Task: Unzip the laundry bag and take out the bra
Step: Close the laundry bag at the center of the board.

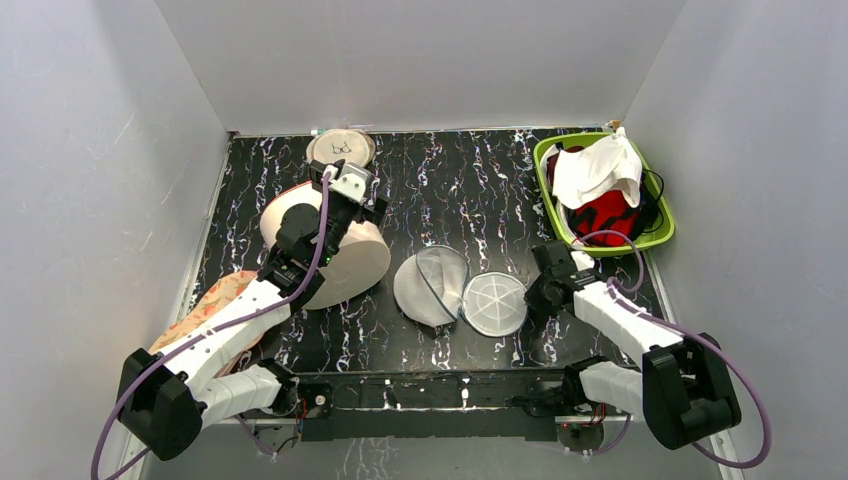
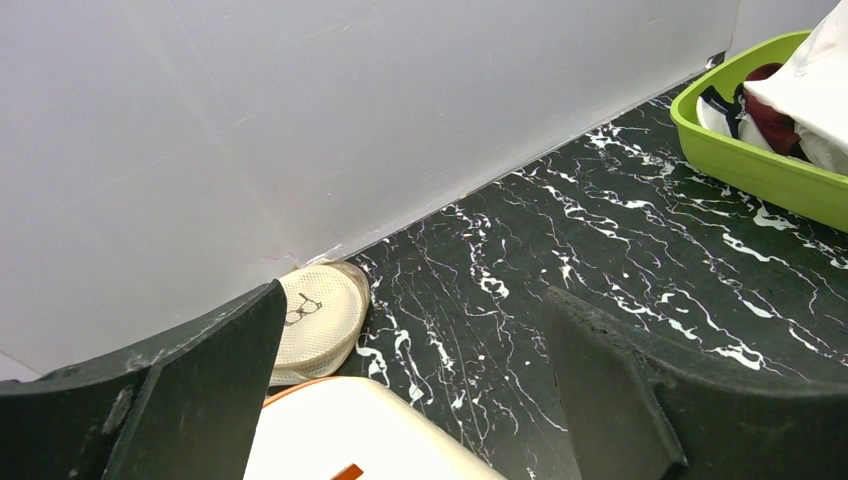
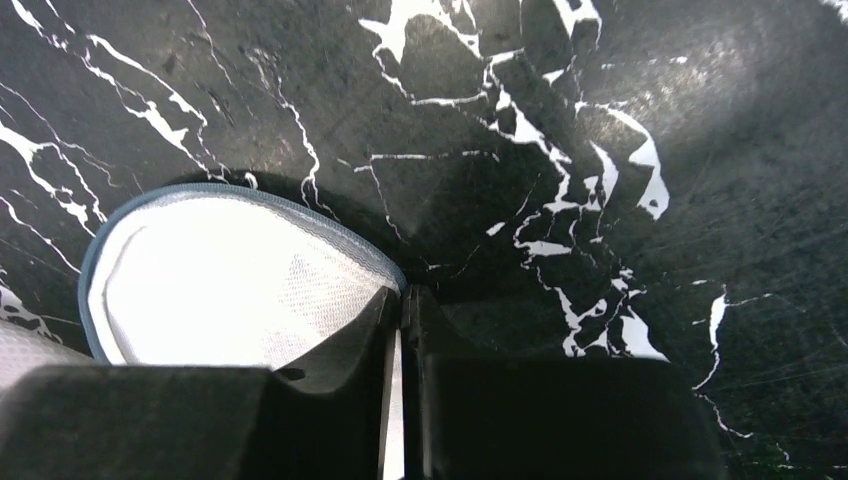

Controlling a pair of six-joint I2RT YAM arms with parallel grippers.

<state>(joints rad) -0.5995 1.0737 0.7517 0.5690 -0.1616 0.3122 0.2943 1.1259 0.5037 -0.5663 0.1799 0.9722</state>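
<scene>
Worktop (image 1: 450,190): black and glossy, veined white like marble, enclosed by plain pale walls.
Laundry bag (image 1: 435,285): found at the centre of the worktop, laid open like a clamshell. A soft mesh dome is seen at 9 o'clock and a flat ribbed round panel at 3 o'clock, both edged with a grey-blue zip band. No garment is seen inside.
Right claw (image 3: 402,300): narrowed almost shut at the bag's 3 o'clock rim. A thin pale strip is seen between the fingers, so the rim is judged pinched, probably so that the limp mesh can be handled.
Left claw (image 2: 415,300): spread wide with nothing held, raised over the cream cylinder (image 1: 345,265) at 10 o'clock, and judged parked clear of the work.
Bra (image 1: 608,212): bright red and padded, lodged in the green basket (image 1: 552,200) at 2 o'clock, half covered by a crumpled white cloth (image 1: 600,170). Removal is judged done.
Beige disc (image 1: 340,148): flat and woven-looking, marked with a bra drawing, set against the back wall at 11 o'clock.
</scene>
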